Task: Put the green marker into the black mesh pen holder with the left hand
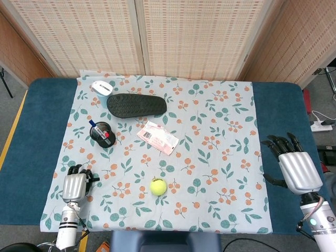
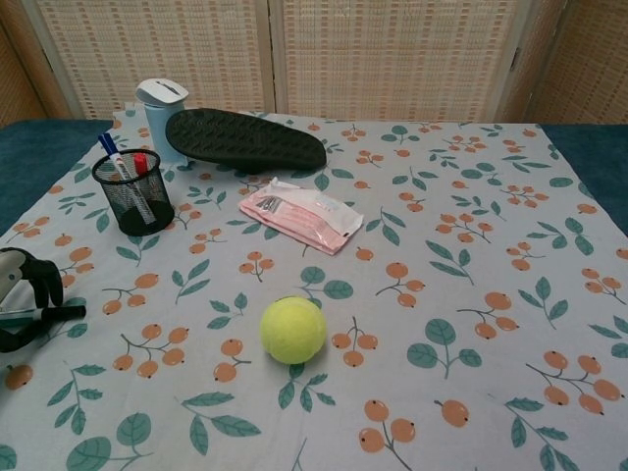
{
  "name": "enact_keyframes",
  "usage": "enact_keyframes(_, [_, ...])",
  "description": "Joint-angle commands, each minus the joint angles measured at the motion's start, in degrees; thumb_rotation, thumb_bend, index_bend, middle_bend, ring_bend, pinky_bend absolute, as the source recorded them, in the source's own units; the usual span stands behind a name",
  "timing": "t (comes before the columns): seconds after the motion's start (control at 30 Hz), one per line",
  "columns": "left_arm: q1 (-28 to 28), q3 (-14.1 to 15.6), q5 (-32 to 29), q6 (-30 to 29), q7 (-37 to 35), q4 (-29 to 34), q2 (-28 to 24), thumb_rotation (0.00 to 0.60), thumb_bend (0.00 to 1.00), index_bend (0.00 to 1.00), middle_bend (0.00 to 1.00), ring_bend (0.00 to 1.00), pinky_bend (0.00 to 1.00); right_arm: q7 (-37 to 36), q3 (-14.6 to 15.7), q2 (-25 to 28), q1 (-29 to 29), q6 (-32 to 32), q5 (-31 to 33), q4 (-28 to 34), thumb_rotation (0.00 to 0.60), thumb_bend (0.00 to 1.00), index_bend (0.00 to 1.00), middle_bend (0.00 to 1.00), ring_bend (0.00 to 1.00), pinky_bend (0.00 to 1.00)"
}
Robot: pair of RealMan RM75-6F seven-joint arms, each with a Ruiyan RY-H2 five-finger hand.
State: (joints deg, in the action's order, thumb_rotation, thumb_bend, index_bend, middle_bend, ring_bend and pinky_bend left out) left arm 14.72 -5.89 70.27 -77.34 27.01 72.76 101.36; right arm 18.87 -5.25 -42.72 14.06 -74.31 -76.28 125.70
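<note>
The black mesh pen holder (image 1: 102,134) (image 2: 133,191) stands upright on the left of the floral cloth, with a blue and a red pen in it. My left hand (image 1: 74,185) (image 2: 22,296) sits near the cloth's front left corner, well in front of the holder. Its fingers curl around the green marker (image 2: 44,315), which lies level with its black cap pointing right. Most of the marker's green barrel is hidden by the hand and the frame edge. My right hand (image 1: 294,167) hovers over the blue table at the far right, fingers spread, holding nothing.
A yellow tennis ball (image 2: 292,330) lies at the front middle of the cloth. A pink packet (image 2: 302,215) sits at the centre. A black slipper (image 2: 245,138) and a white-topped cup (image 2: 162,103) are behind the holder.
</note>
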Motion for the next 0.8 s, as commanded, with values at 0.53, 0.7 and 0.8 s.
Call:
enact_keyframes(0.53, [0.2,-3.2,2.0,-3.1,-2.7,3.5,-3.6,0.600,0.36,0.51,0.52,0.18,0.19,-0.4,0.0,0.1,-0.1,-0.1,-0.5,-0.1,0.600,0.10,0.21,0.13,0.13,0.00])
enact_keyframes(0.7, [0.7,-7.9,2.0,-3.3,-9.6,13.4,-11.1,0.600,0.36,0.51,0.52,0.18,0.19,-0.7,0.0,0.1,0.1,0.2,-0.3,-0.3,0.600,0.10,0.21,0.13,0.13,0.00])
enact_keyframes(0.8, [0.9,-11.9,0.3,-1.2,-15.8,21.5,-18.1,0.600,0.36,0.52,0.52,0.18,0.19,-0.8,0.0,0.1,0.1,0.2,-0.3,-0.3,0.600,0.10,0.21,0.13,0.13,0.00])
